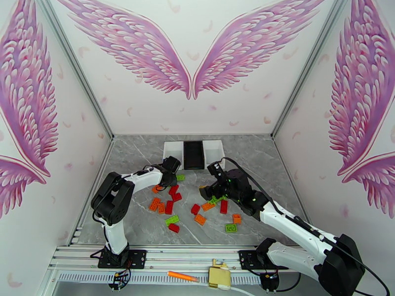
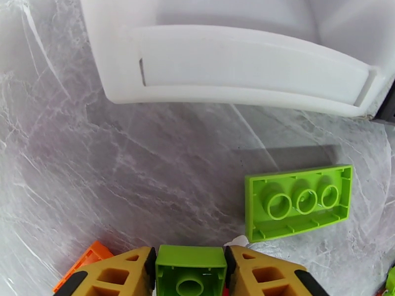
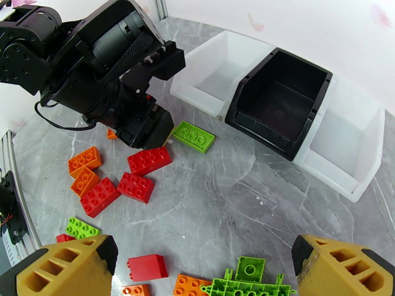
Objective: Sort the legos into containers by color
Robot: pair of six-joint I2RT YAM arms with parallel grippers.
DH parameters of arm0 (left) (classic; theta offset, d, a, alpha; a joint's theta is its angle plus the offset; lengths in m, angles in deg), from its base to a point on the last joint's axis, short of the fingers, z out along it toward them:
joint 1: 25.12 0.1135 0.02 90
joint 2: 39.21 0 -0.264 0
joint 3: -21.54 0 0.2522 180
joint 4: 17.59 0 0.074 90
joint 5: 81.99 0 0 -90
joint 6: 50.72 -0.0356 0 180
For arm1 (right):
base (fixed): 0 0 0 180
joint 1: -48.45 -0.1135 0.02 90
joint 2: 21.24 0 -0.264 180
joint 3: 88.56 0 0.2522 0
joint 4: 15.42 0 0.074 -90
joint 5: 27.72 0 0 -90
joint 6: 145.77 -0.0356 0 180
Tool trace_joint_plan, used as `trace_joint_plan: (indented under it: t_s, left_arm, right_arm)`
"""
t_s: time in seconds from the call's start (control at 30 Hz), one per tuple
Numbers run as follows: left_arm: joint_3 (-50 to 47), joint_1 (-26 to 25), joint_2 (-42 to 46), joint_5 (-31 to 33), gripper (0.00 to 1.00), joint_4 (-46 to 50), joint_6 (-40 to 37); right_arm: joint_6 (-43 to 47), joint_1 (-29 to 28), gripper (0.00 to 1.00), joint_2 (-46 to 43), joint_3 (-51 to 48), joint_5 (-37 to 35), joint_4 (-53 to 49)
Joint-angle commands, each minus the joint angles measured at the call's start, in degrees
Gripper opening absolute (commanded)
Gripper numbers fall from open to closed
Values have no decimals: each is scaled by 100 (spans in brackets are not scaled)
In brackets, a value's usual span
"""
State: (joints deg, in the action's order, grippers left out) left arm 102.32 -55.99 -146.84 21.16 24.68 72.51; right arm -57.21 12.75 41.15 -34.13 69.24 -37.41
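White walls (image 1: 197,114) painted with large pink wings are being shown around a grey marbled worktop (image 1: 276,159). Two black-and-white arms are being extended over it from its near edge. The left arm (image 1: 118,193) is being bent toward the middle of the far edge, and the right arm (image 1: 296,228) is being stretched toward the centre. Three containers are being kept in a touching row at the middle of the worktop's far edge: a white container (image 3: 212,75) on the left, a black container (image 3: 276,94) between, and a second white container (image 3: 345,139) on the right. The legos (image 1: 170,205), in red, orange and bright green, are being left scattered across the centre of the worktop, well apart from its side edges. Among them, red legos (image 3: 149,160) and orange legos (image 3: 85,160) are being shown lying close together near the left arm. The left gripper (image 2: 190,252) is being held low just in front of the left white container. Its yellow fingers (image 2: 123,275) are being pressed against both sides of a small green lego (image 2: 190,275), which is being gripped between them. A flat green lego (image 2: 298,201) is being left lying just beside that gripper, near the container's front wall. The right gripper (image 3: 202,252) is being held above the worktop's centre with its jaws spread wide and nothing between them. A cluster of green pieces (image 3: 247,281) is being shown on the worktop below it.
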Motion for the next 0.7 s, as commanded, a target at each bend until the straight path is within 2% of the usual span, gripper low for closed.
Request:
trace_joint_plan:
  t_s: [0.0, 0.13, 0.4, 0.57, 0.67]
  left_arm:
    - [197, 11, -138, -5, 35, 145, -27]
    - [125, 11, -16, 48, 28, 83, 7]
    - [-226, -62, 1030, 560, 27, -583, -75]
    - [7, -64, 1324, 852, 27, -843, -261]
    - [374, -31, 1173, 920, 27, -966, -383]
  right_arm:
    - [47, -51, 99, -16, 151, -129, -90]
    - [-9, -57, 99, -99, 128, -84, -2]
    - [-249, -55, 99, -197, 180, 85, 256]
    - [-407, -56, 99, -126, 215, 89, 623]
    - [-459, -53, 99, -11, 306, 111, 774]
